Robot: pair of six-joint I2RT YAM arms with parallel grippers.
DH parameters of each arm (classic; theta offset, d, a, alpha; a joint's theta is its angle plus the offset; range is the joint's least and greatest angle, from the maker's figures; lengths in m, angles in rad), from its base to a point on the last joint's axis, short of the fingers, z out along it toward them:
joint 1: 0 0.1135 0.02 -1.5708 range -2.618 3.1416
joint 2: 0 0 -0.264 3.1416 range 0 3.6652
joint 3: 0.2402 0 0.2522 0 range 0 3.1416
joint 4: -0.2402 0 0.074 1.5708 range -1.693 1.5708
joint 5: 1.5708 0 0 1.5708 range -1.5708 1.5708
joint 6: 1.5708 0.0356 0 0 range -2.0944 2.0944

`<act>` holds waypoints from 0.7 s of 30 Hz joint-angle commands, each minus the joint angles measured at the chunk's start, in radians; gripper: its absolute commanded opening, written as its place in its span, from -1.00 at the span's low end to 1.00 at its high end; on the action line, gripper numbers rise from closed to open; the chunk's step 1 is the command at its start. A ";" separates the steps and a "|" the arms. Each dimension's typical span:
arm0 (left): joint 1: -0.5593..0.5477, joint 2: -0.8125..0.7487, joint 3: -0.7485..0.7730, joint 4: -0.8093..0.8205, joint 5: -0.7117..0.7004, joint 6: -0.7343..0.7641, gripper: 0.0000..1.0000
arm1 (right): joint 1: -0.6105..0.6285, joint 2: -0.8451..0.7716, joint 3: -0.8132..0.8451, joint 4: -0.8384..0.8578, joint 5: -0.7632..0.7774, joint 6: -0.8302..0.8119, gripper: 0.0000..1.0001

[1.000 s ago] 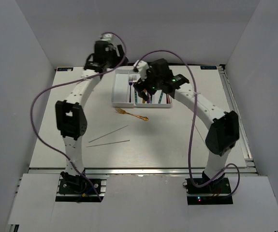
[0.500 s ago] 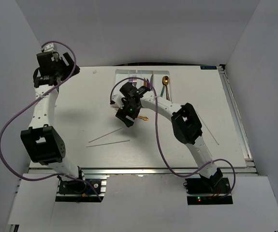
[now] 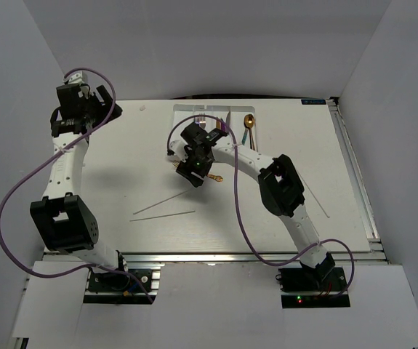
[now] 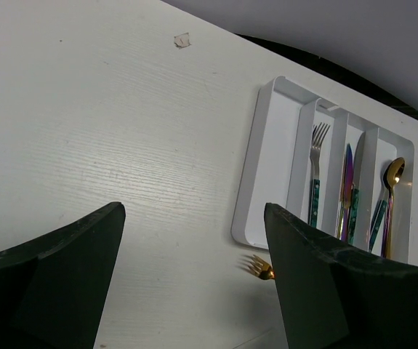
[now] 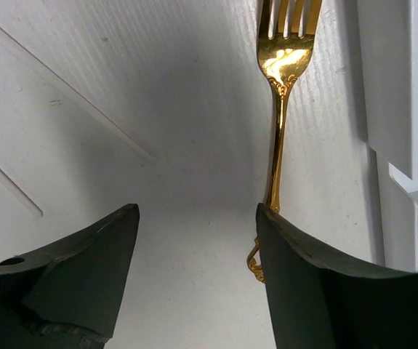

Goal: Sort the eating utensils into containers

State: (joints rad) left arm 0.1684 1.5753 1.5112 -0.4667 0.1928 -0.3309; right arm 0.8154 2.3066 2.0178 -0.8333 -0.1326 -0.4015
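Both arms have cleared the white rectangular plastic four-compartment tray (image 4: 270,167) they were crowding a second ago. The left arm has swung out to the far left corner. The right arm has folded back and brought the right pincer (image 5: 194,214) down over the slim gold metal fork (image 5: 281,94). Judgement: depositing has paused, and pick-up of a loose utensil is the step in hand.

Nearest on the white table (image 3: 121,160): three thin grey sticks (image 3: 163,203), two close together left of centre and one to the right of the right arm. These are chopsticks.

Next: one gold fork, flat on the table, just beside a wall of the tray. The right pincer is released, fingers wide apart, grasping nothing. The fork handle runs under the inner edge of one finger rather than down the middle of the gap, so a sideways correction is probably needed before closing.

Beyond: one tray, at least six utensils counted, their near ends partly hidden.
- First compartment: empty.
- Second: one silver teal-handled fork (image 4: 315,171).
- Third: one iridescent purple knife (image 4: 347,182), one silver teal-handled knife (image 4: 359,156) and at least one gold piece.
- Fourth: one gold spoon (image 4: 394,173) and one further teal-handled piece (image 4: 378,218).

Farthest: the left pincer (image 4: 194,211), released and empty, above bare table.
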 commanded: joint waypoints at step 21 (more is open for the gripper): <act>0.002 -0.060 -0.060 -0.007 -0.003 -0.014 0.74 | -0.051 0.050 -0.054 0.111 0.019 -0.062 -0.02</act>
State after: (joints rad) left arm 0.1684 1.5684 1.4586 -0.4690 0.1917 -0.3397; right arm 0.7624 2.3447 1.9770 -0.7528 -0.0975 -0.4343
